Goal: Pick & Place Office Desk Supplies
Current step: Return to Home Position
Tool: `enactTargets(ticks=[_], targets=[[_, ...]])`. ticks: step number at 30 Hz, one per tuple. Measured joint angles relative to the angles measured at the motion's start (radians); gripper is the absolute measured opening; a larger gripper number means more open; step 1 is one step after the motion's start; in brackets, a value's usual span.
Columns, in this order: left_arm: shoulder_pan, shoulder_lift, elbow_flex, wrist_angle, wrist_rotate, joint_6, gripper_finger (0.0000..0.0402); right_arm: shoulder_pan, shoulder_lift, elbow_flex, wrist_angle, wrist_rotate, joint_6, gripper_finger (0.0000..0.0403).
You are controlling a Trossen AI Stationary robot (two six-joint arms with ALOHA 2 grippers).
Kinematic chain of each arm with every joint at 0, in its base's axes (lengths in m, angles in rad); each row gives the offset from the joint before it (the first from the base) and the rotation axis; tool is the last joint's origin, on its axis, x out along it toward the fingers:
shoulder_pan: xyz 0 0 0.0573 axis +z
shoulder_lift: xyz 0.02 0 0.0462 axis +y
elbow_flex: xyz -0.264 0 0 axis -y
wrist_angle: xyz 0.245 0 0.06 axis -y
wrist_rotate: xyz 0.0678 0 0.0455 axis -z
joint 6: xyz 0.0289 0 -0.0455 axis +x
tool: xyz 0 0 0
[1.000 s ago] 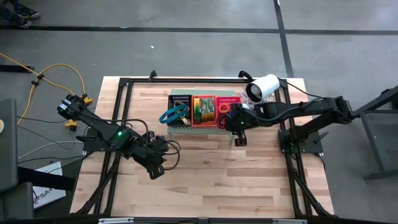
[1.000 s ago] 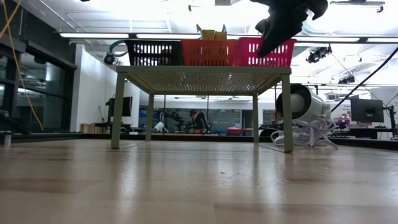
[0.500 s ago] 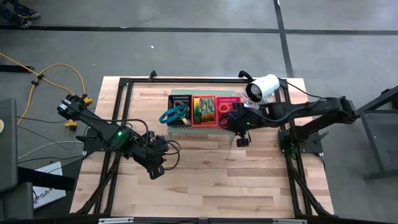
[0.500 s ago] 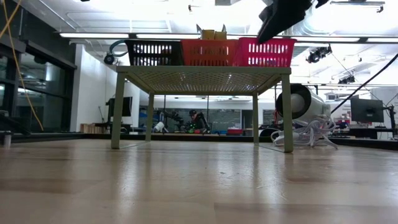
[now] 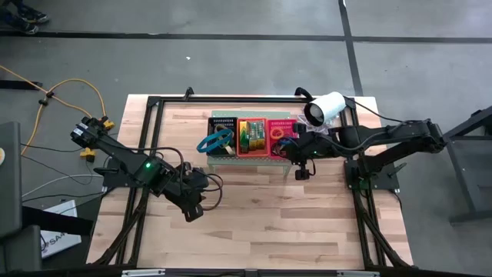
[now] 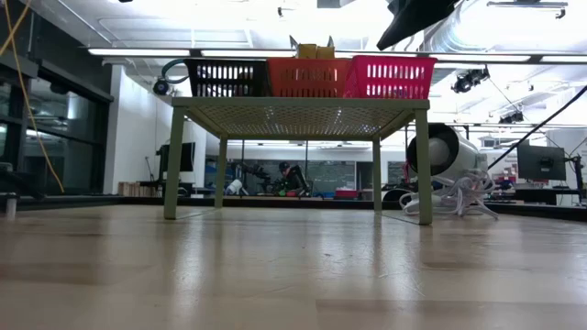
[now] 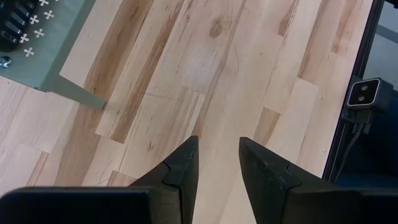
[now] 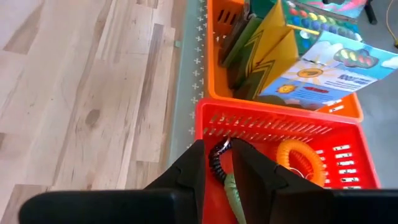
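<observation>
A pale green stand (image 5: 231, 156) stood on the wooden desk (image 5: 254, 223), carrying three trays in a row. The black tray (image 6: 225, 78) at one end of the stand held blue rubber bands (image 5: 215, 141). The orange tray (image 8: 213, 56) in the middle held crayon boxes (image 8: 280, 43). The red tray (image 8: 280, 115) at the other end held an orange coil ring (image 8: 301, 157). The right tool (image 5: 302, 172) hung above the stand's red-tray corner, fingers slightly parted, gripping nothing. The left tool (image 5: 192, 211) hung over bare desk, well apart from the stand's black-tray end, fingers a little apart and empty.
</observation>
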Motion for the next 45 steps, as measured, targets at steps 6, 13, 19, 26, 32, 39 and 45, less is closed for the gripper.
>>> enactTargets(ticks=[6,13,19,26,32,39,45], targets=[[0.0,0.0,0.0,0.0,0.0,0.0,0.0111,0.0,0.0,0.0,0.002,-0.002,0.0,0.0068],[0.0,0.0,0.0,0.0,0.0,0.0,0.0111,0.03,0.0,0.0,0.042,-0.006,0.001,0.0068],[0.0,0.0,0.0,0.0,0.0,0.0,0.0111,0.081,0.0,0.0,0.055,-0.011,0.076,0.0068],[0.0,0.0,0.0,0.0,0.0,0.0,0.0111,0.134,0.001,0.0,0.07,-0.015,0.114,0.0068],[0.0,0.0,0.0,0.0,0.0,0.0,0.0111,0.196,0.001,0.0,0.097,-0.014,0.217,0.0068],[0.0,0.0,0.0,0.0,0.0,0.0,0.0111,0.302,0.0,-0.018,0.1,0.043,0.305,0.0068],[0.0,0.0,0.0,0.0,0.0,0.0,0.0111,0.4,-0.097,-0.127,0.176,0.172,0.328,0.0068]])
